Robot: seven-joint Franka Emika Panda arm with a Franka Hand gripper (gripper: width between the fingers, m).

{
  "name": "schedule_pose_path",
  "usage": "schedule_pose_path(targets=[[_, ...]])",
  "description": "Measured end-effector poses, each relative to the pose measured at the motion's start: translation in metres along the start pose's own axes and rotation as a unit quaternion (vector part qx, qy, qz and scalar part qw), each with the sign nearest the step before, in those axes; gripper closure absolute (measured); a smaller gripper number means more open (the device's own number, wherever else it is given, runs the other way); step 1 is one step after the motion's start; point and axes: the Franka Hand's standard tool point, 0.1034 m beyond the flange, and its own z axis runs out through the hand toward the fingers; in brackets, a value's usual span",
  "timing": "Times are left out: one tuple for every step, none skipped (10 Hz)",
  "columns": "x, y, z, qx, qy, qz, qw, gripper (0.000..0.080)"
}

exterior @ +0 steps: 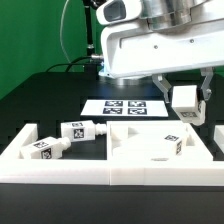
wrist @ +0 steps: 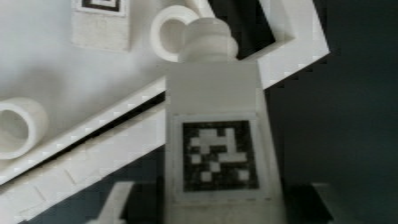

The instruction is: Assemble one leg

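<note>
White plastic parts lie at the exterior view's left: one loose leg (exterior: 45, 147) rests on its side against the white frame (exterior: 20, 140), and a second loose leg (exterior: 80, 130) lies just beside it. Neither is gripped.

At centre, the marker board (exterior: 125, 106) lies flat on the black table (exterior: 40, 90). Nearer the camera is the panel (exterior: 130, 150), with a third loose leg (exterior: 170, 143) on or against it; which one cannot be determined.

At the right, the gripper (exterior: 186, 108) is closed narrowly on the leg (exterior: 185, 99), holding it clear above the table. This height probably keeps the part free of the panel's rim during transfer.

The wrist view adds detail that the exterior view lacks. The fingers (wrist: 116, 205) clamp the tagged end of the body, leaving the round stub (wrist: 208, 40) exposed for insertion. The stub points toward the panel (wrist: 71, 70), close to a round hole (wrist: 175, 30), and appears offset from it. Only the exterior view shows the spare legs and the clearance.
</note>
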Motion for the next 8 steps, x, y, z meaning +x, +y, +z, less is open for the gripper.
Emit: schedule_pose_path(targets=[[0.009, -0.007, -0.001, 0.010, 0.054, -0.003, 0.999, 0.0512], [0.007, -0.011, 0.001, -0.001, 0.091, -0.033, 0.995, 0.0512], [0.002, -0.014, 0.003, -0.005, 0.118, -0.054, 0.992, 0.0512], [-0.005, -0.018, 0.003, -0.002, 0.175, -0.078, 0.982, 0.0512], [-0.022, -0.014, 0.010, -0.003, 0.191, -0.086, 0.978, 0.0512], [-0.025, -0.015, 0.010, 0.008, 0.229, -0.087, 0.970, 0.0512], [-0.028, -0.019, 0.013, 0.018, 0.262, -0.092, 0.960, 0.0512], [-0.029, -0.024, 0.014, 0.028, 0.294, -0.096, 0.951, 0.0512]])
